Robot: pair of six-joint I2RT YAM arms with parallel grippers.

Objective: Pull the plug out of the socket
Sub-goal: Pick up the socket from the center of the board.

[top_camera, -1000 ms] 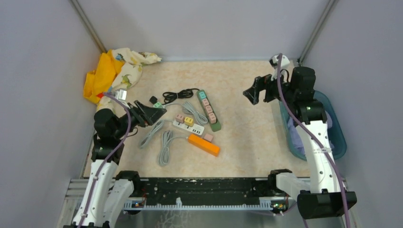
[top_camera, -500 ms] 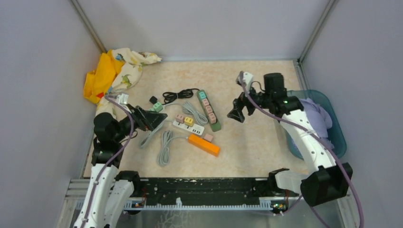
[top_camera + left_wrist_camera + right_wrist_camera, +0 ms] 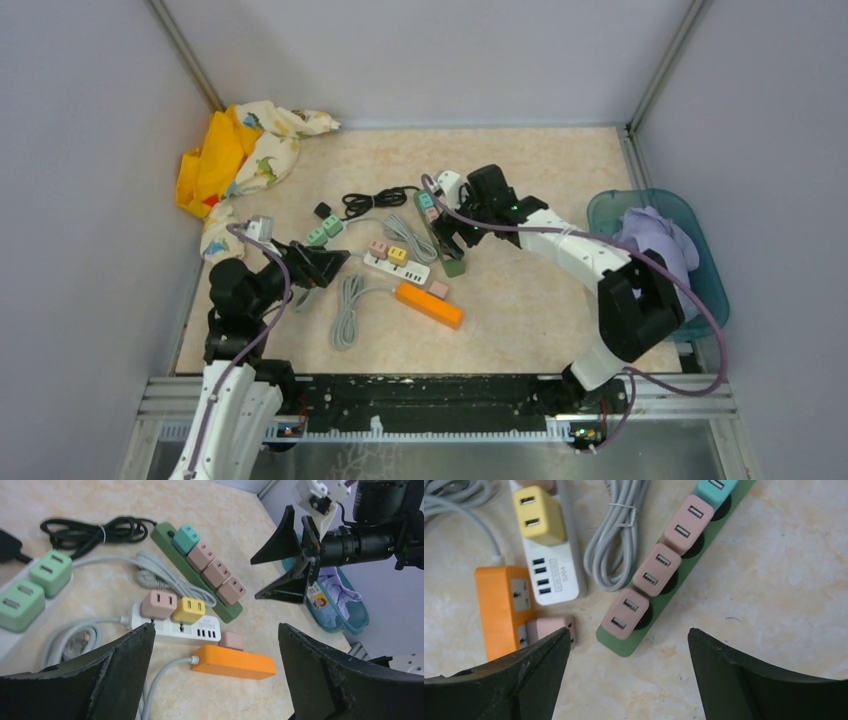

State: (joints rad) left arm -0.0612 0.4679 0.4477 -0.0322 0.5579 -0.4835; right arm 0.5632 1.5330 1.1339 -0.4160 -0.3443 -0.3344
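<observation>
My right gripper (image 3: 626, 633) has its jaws spread wide and pinches nothing. In the right wrist view they hang above the near end of the green power strip (image 3: 625, 646), and the last pink plug (image 3: 625, 613) of that strip lies between the two fingers but lower, not touched. Two more pink plugs and one teal plug (image 3: 716, 486) sit further along the same strip, all pushed fully into their sockets.

My left gripper (image 3: 216, 628) also has its jaws apart and empty. It hovers near the white power strip (image 3: 192, 630), which carries a pink and a yellow plug (image 3: 189, 610). An orange strip (image 3: 232, 662) lies just beside it.

I judge that I am in the approach step: no plug is gripped and none is out of its socket. The end pink plug looks like the target of the right arm.

For the next move I think I must lower the right gripper until the fingers stand on both sides of this plug, close on its flanks, and pull straight up. The strip is light and may rise with the plug, so the left gripper probably must press the green body down first.
</observation>
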